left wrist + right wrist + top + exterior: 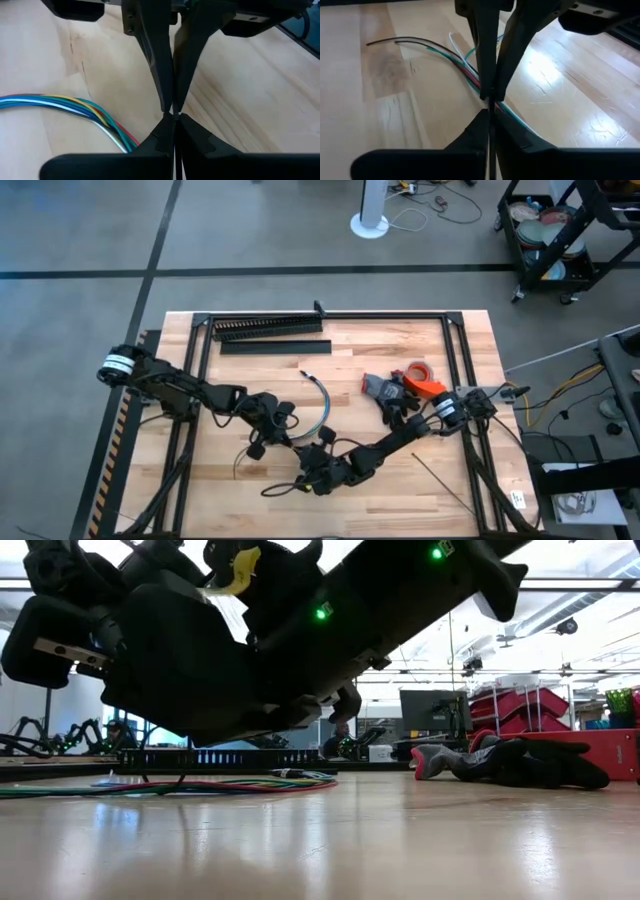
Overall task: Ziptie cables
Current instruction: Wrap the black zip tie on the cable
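The bundle of thin multicoloured cables curves across the wooden table. Beside it, the left tool and right tool each pinch a thin dark ziptie. No readable writing.

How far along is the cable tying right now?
Done: nothing is tied; the cables lie loose and unbound. In hand: the left gripper and right gripper meet tip to tip, both shut on what looks like a ziptie, near the cables. Left: loop it around the bundle and cinch it.
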`<state>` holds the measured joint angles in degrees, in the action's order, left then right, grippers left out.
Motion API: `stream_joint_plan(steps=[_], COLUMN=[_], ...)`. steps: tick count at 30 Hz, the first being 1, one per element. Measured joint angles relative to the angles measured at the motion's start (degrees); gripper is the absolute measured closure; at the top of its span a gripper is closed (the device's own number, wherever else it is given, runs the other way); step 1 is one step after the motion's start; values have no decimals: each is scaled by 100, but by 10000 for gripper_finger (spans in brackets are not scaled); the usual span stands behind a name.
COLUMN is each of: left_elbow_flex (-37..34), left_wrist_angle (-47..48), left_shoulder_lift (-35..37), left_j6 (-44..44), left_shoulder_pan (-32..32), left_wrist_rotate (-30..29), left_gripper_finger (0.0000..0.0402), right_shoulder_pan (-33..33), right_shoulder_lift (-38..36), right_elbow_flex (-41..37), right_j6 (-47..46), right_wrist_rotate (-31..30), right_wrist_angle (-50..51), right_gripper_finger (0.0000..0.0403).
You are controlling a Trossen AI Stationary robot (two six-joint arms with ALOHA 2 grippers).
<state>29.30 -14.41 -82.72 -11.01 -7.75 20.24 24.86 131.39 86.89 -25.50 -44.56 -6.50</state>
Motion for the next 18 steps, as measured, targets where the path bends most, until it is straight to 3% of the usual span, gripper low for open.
stream_joint_plan(steps=[18], left_elbow_flex=[-29], left_wrist_angle=[24], left_shoulder_lift=[4], left_j6=[-47], left_shoulder_pan=[4], left_wrist_rotate=[58], left_gripper_finger=[401], right_shoulder_pan=[242], right_shoulder_lift=[-120], right_elbow_flex=[0], right_j6=[-382], right_wrist_rotate=[-73], right_wrist_angle=[266], right_gripper_finger=[403])
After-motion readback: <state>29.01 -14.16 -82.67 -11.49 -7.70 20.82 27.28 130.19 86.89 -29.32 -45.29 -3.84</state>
